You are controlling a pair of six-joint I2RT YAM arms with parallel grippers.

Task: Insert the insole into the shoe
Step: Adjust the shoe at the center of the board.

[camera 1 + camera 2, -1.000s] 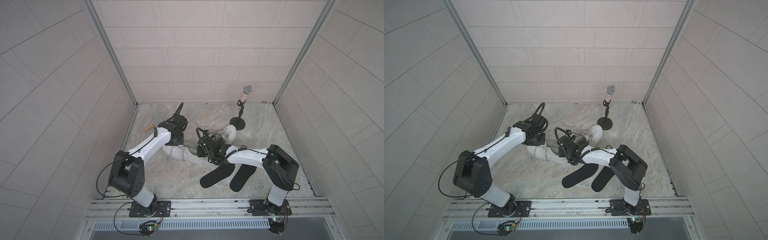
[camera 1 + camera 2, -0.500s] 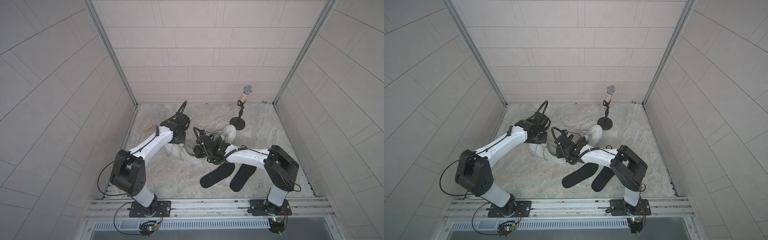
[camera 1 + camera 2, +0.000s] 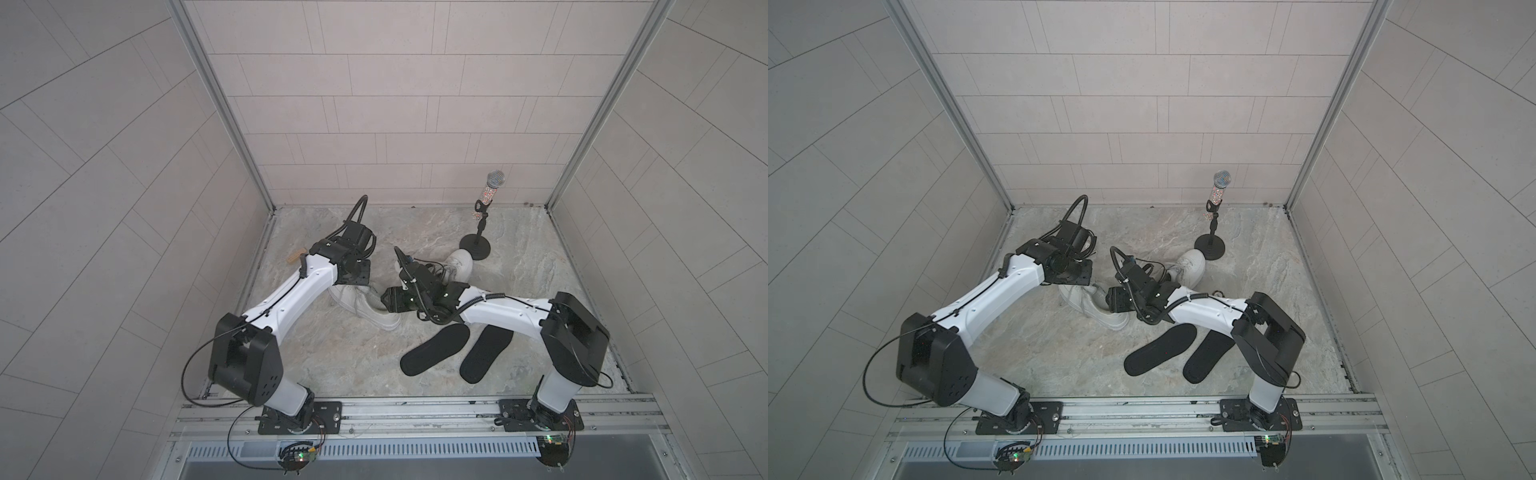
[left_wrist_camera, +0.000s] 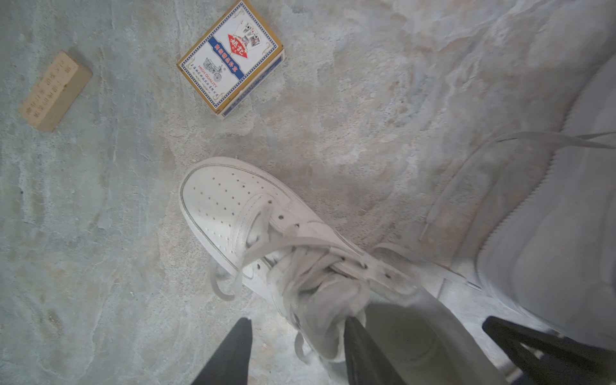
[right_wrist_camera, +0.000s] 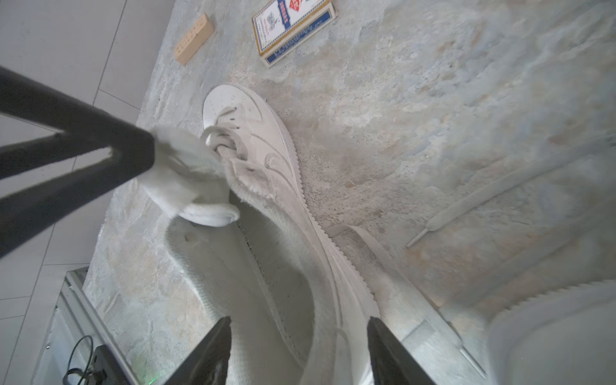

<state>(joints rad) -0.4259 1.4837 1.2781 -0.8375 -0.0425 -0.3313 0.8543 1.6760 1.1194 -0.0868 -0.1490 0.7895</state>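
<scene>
White shoe [image 3: 365, 309] lies mid-floor, and we see both arms meeting over it. Our left gripper [image 4: 299, 321] has its jaws spread, with the tongue [image 4: 320, 313] between them and resting against 1 finger. Our right gripper [image 5: 299, 320] hangs over the heel opening, jaws parted astride the collar wall. Outside the shoe, flat on the floor beside the right arm, lie 2 black pieces: the inner insole [image 3: 436, 349] and, just beside it, the outer insole [image 3: 486, 359].

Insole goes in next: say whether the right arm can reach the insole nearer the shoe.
Probably yes. That insole lies uncovered beside the right arm, and the right gripper is open at the shoe, holding nothing.
</scene>
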